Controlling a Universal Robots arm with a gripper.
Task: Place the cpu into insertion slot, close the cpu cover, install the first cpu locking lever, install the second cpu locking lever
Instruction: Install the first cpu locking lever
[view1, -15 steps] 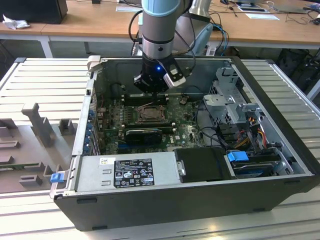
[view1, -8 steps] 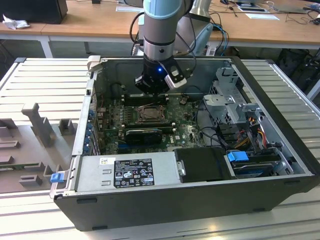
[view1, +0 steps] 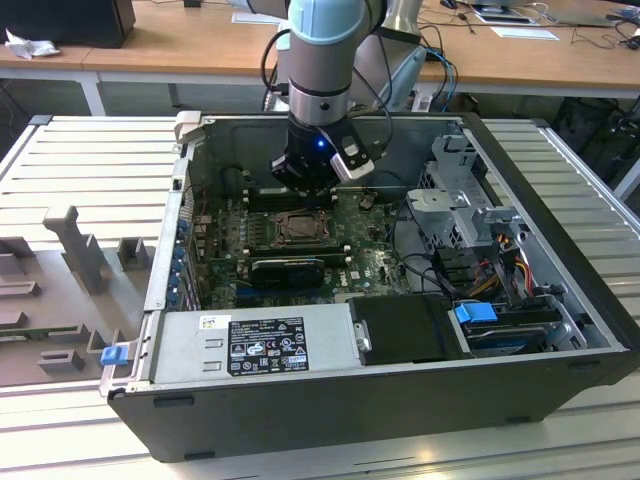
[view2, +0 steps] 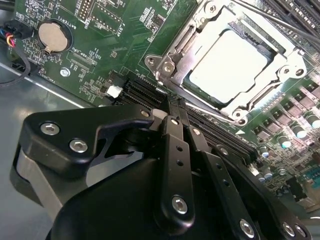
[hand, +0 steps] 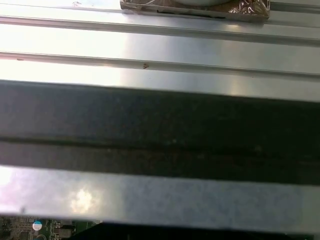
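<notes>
The cpu (view2: 227, 65) lies flat in the insertion slot (view1: 298, 229), its pale silver top facing up. The cpu cover (view2: 282, 67), a silver frame plate, is folded down around it, so the chip shows through the square opening. In the second wrist view my gripper (view2: 173, 102) is shut, its two black fingers (view2: 175, 150) pressed together with nothing visible between them. Their tips sit just off the socket's near corner (view2: 159, 62), over the black memory slots. In the exterior view the gripper (view1: 303, 188) hangs low inside the open computer case, just behind the socket.
Long black memory slots (view2: 215, 132) run beside the socket, and a coin battery (view2: 52, 36) sits on the green board. The case holds a power supply (view1: 255, 345), a drive cage (view1: 470, 215) and cables. The case wall (hand: 160, 130) and the slatted metal table (view1: 90, 170) surround it.
</notes>
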